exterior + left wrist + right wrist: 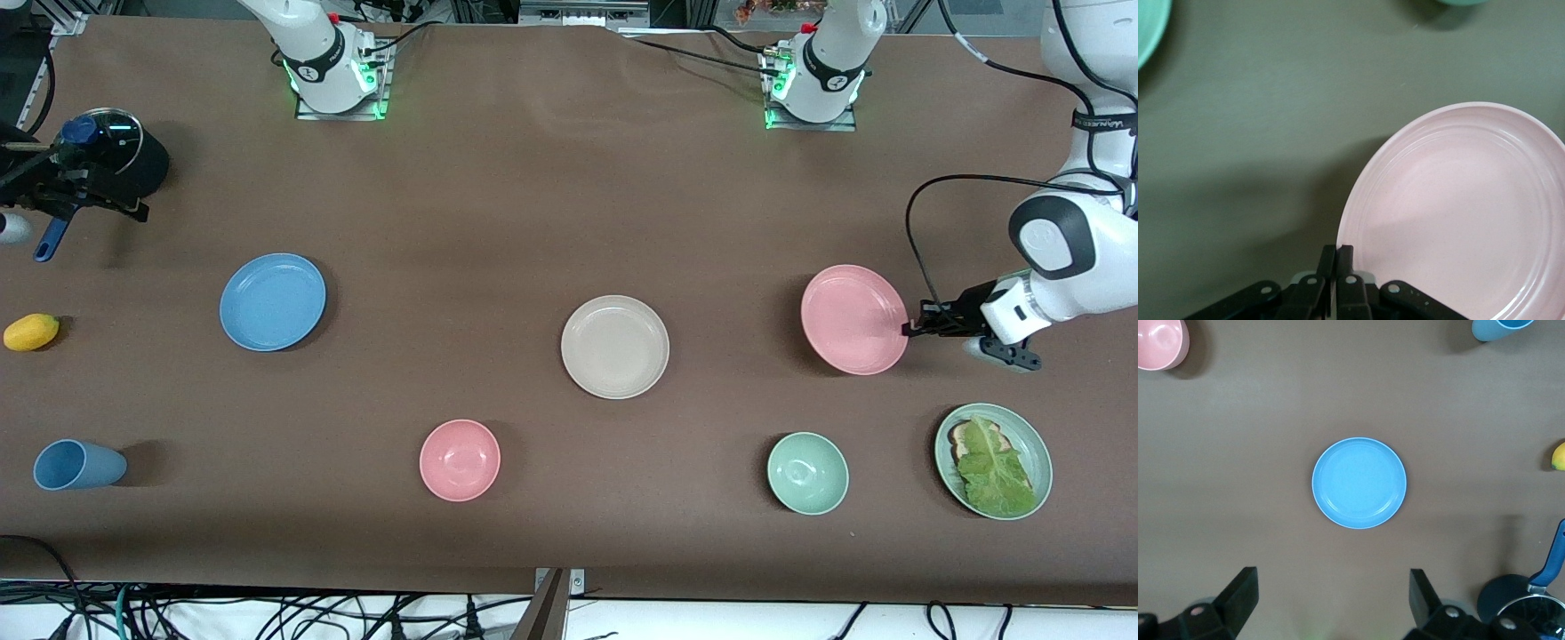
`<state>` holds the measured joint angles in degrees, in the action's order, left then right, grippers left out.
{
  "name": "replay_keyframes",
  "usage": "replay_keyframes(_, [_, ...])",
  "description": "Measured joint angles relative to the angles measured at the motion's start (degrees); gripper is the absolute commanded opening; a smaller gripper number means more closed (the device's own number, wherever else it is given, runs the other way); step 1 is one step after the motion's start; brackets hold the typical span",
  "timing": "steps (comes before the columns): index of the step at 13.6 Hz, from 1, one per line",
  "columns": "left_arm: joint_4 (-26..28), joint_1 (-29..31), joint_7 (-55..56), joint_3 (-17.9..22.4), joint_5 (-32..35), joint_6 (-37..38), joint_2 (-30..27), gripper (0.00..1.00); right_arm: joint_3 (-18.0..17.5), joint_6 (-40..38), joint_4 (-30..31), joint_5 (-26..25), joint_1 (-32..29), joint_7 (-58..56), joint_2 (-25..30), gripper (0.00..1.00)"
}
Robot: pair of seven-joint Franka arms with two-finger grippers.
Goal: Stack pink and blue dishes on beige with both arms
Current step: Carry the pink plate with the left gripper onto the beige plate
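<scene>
The pink plate [853, 318] is toward the left arm's end of the table, tilted, with a shadow under its raised edge. My left gripper [909, 327] is shut on its rim; in the left wrist view the closed gripper [1336, 250] pinches the edge of the pink plate [1458, 213]. The beige plate [614, 346] lies flat mid-table. The blue plate [272, 301] lies flat toward the right arm's end. My right gripper [84, 191] hangs high over the black pot, open and holding nothing; its wrist view shows the wide-set gripper [1331, 577] with the blue plate [1359, 483] far below.
A black pot with a glass lid [120, 156] and a lemon [31, 332] sit at the right arm's end. Nearer the front camera are a blue cup [76, 465], a pink bowl [460, 460], a green bowl [807, 473] and a green plate with lettuce [1031, 436].
</scene>
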<state>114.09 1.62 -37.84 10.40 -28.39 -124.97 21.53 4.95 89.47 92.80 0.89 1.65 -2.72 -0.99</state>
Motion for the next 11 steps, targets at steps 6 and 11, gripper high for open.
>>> replay_keyframes(6, [-0.08,-6.08,18.7,-5.69,0.25,-0.38,-1.13,0.0,0.0,-0.01,0.0,0.0,0.0,0.0,0.0,1.0])
replay_keyframes(11, [-0.09,-16.05,34.63,-6.12,0.26,-3.98,-1.1,0.0,0.0,-0.01,0.0,0.0,0.0,0.0,0.0,1.0])
